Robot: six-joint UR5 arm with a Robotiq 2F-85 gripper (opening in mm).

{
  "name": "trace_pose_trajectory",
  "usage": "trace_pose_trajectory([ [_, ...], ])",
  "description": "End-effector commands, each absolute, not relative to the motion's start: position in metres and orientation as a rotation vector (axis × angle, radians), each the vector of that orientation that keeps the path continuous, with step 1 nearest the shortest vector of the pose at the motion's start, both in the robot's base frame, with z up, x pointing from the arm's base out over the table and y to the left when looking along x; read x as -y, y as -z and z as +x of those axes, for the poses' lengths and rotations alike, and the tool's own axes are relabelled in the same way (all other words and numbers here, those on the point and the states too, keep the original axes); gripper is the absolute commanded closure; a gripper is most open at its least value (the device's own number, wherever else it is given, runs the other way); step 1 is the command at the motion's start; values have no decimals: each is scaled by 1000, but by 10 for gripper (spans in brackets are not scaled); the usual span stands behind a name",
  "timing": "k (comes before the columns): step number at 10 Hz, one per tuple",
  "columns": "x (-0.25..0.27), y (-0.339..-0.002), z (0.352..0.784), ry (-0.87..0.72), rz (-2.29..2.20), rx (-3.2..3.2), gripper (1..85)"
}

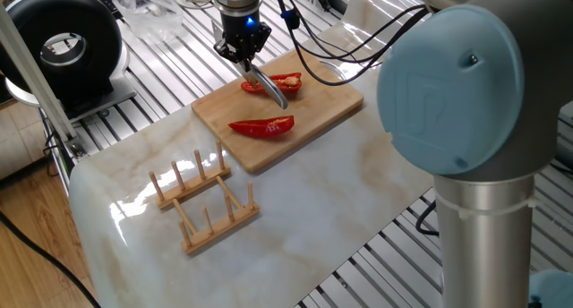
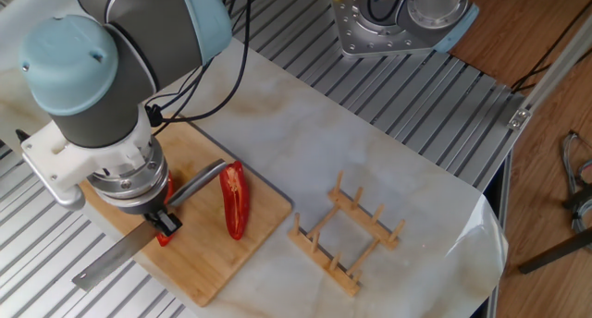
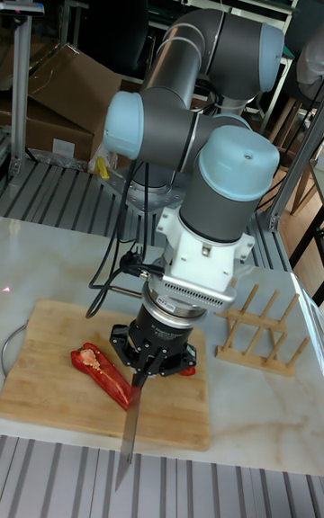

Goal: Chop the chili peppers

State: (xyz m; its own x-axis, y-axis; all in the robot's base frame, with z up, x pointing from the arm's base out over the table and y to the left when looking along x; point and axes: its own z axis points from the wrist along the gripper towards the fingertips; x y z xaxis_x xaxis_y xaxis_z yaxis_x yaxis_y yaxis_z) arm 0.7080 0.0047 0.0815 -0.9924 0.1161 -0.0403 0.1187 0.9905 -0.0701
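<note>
Chili peppers lie as two red halves on the wooden cutting board (image 1: 309, 111); we see them best in one fixed view. Nearest that camera stands the wooden rack (image 1: 204, 199) on the marble tabletop (image 1: 295, 218), close beside the board. Past it, the near chili half (image 1: 261, 126) lies flat across the middle of the board, clear of the tool and the gripper. Farther back, the far chili half (image 1: 279, 83) lies under the knife (image 1: 269, 86), whose handle slants across it; we cannot tell whether the edge is touching the flesh. Behind that, the gripper (image 1: 239, 50) points down over the board's far edge, its jaws closed on the knife handle, so the far half sits just below and in front of the jaws while the near half lies farther forward, clear of them.

In the other fixed view, the gripper (image 2: 163, 218) covers most of the far half, with only a red sliver (image 2: 165, 238) showing at the handle, and the near half (image 2: 234, 201) lies just beside the knife's handle, while the blade runs out past the board's edge.

In the tall fixed view, the blade (image 3: 130, 424) hangs past the board, with one half (image 3: 103, 373) just beside the jaws.
</note>
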Motion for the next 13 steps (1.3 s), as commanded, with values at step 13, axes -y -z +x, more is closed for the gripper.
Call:
trace_pose_trajectory([
  [13, -13, -74, 705, 63, 121, -3131, 843],
])
